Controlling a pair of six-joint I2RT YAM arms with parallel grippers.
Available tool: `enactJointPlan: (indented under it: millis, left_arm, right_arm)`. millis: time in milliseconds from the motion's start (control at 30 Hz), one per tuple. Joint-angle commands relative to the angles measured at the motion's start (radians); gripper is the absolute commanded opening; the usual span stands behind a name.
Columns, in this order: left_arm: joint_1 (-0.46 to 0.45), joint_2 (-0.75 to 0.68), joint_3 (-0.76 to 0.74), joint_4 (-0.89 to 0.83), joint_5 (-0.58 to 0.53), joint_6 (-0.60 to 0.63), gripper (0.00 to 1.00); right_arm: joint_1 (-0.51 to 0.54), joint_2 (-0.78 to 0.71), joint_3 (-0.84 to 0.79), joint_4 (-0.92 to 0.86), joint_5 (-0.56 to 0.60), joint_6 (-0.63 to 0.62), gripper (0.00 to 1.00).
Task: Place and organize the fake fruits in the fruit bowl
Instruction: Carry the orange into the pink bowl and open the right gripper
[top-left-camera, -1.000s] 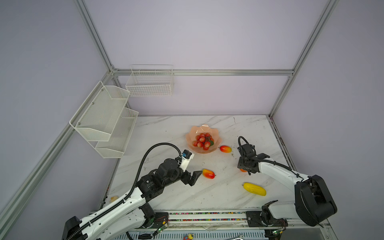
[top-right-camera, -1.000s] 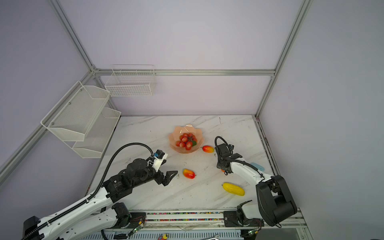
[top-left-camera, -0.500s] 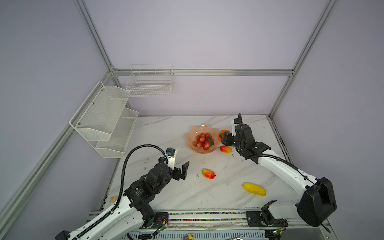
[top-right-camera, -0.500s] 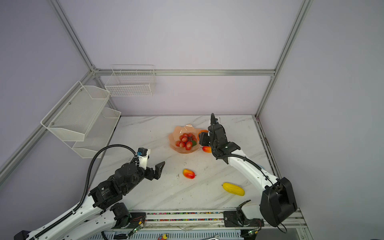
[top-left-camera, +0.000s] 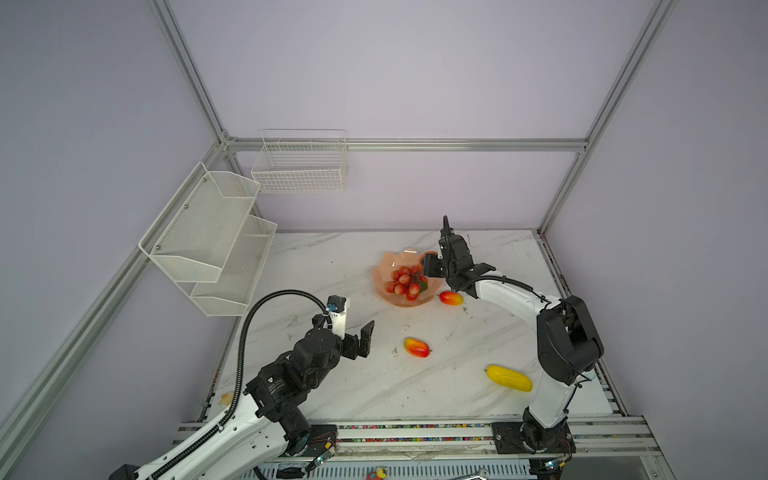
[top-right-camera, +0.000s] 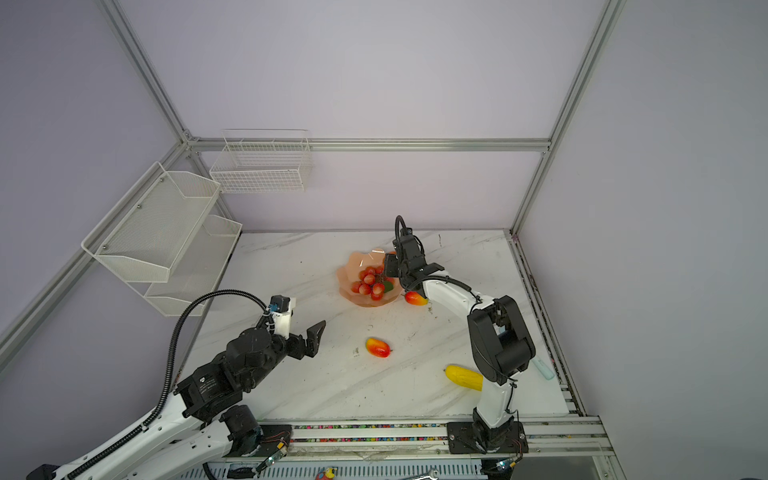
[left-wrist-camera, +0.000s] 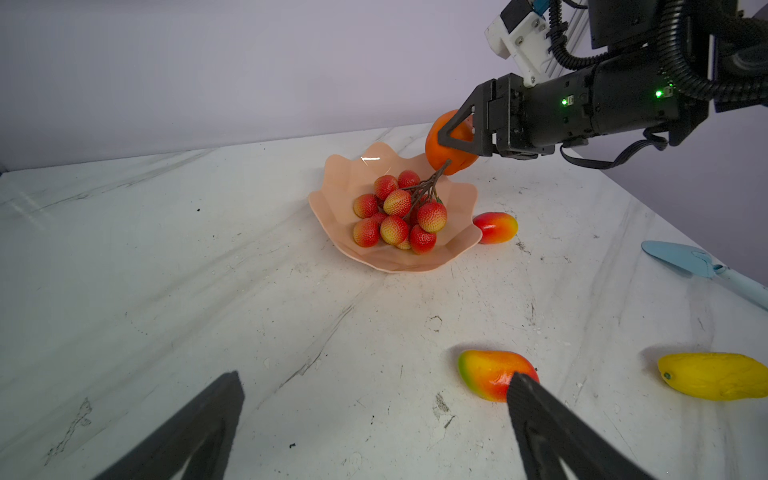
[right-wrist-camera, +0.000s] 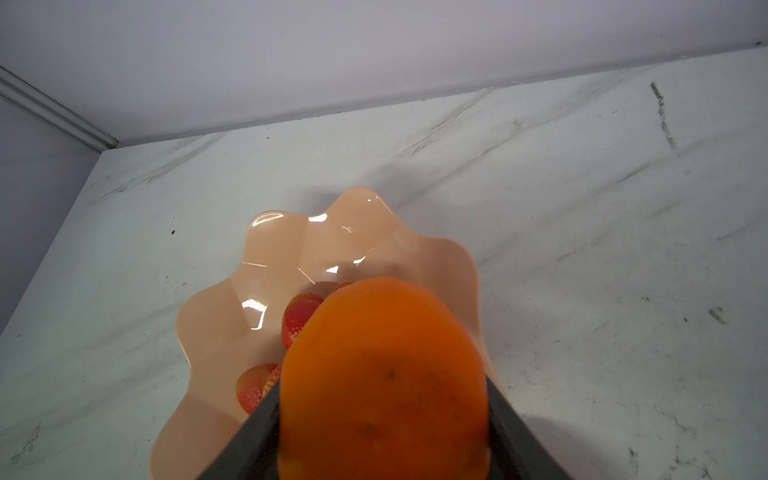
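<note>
The right hand (left-wrist-camera: 451, 142) is clenched on the orange (right-wrist-camera: 382, 374) and holds it in the air over the rim of the fruit bowl (top-left-camera: 384, 266), on the side toward the right arm. In the right wrist view the orange fills the gap between the two dark fingers (right-wrist-camera: 257, 436) and covers most of the bowl's inside. Only a few berries of the grape bunch (left-wrist-camera: 399, 212) show past it. In both top views the hand's own body hides nearly all of the orange. In the left wrist view the bunch's dark stem tip lines up with the orange's underside, and whether they touch cannot be told.

The grape bunch lies inside the bowl. The mango by the bowl (top-left-camera: 451, 298) rests on the counter (top-left-camera: 332, 257) just outside the rim, too close to tell if it touches. The loose mango (top-left-camera: 417, 347) lies mid-counter. The yellow fruit (top-left-camera: 509, 377) lies near the right arm's base and is cut off at the edge of the left wrist view.

The left hand (top-left-camera: 361, 338) is released, its fingers spread wide with nothing between them, apart from the loose mango. Its own wrist view shows only the finger ends, one overlapping that mango's end. A pale blue tool (left-wrist-camera: 681, 259) is cut off at that view's edge, and its kind is unclear.
</note>
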Motion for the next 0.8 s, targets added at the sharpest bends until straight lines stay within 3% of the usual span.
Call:
enactJointPlan:
  millis: [0,467,767]
  left_arm:
    - [-0.001,0.0,-0.045,0.024,-0.014,0.0,1.0]
    - [-0.001,0.037,-0.044,0.04,0.008,0.014,1.0]
    - [-0.001,0.08,-0.04,0.06,0.06,0.033,1.0]
  right_arm:
    - [-0.008,0.032,0.031,0.016,0.036,-0.024,0.45]
    - [-0.032,0.146,0.045,0.021,0.03,-0.056,0.49]
    - [-0.032,0.091,0.045,0.008,0.04,-0.062,0.75]
